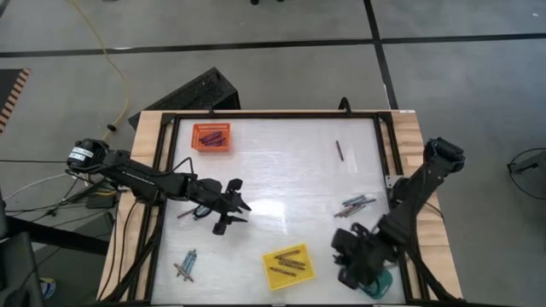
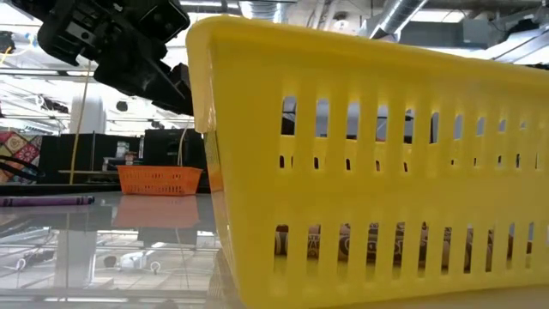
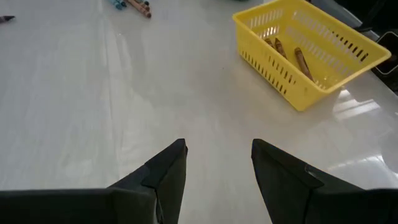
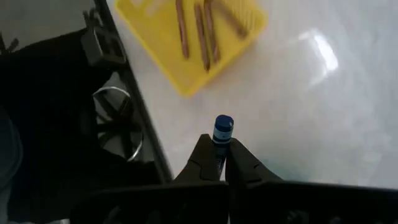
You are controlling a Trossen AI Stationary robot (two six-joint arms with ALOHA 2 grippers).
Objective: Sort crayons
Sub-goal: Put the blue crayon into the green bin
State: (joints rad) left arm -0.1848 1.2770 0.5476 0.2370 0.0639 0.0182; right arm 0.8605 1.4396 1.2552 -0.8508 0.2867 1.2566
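1. Tabletop [image 1: 281, 170]: white glossy sheet inside a dark frame on a wooden base; carries all trays and crayons.
2. Left gripper [image 1: 232, 207]: over bare tabletop left of centre. Fingers [image 3: 165, 174] stand apart with a clear gap between them, nothing in the gap, white surface visible below.
3. Right gripper [image 4: 219, 163]: at the near right corner, above the teal tray [image 1: 381, 288], which is mostly covered by the arm. Fingers pressed together on a blue crayon [image 4: 221, 132]; its wrapped end sticks out past the fingertips.
4. Yellow tray [image 1: 287, 266]: ahead of the left fingers and off to one side in the left wrist view; just beyond the right fingers in the right wrist view. Holds several brownish crayons [image 3: 301, 61] lying flat.
5. Orange tray [image 1: 212, 136]: far left corner, well apart from both sets of fingers; dark crayons inside, count unclear.
6. Loose crayon cluster [image 1: 354, 204]: mixed colours, between the right fingers and the far edge, near the right arm.
7. Second loose cluster [image 1: 185, 267]: near left, beside the left fingers' near side, a few sticks touching.
8. Single dark crayon [image 1: 338, 150]: alone, far right of centre, well apart from both fingers.
9. Small stick [image 1: 185, 214] just beside the left arm; colour cannot be told.
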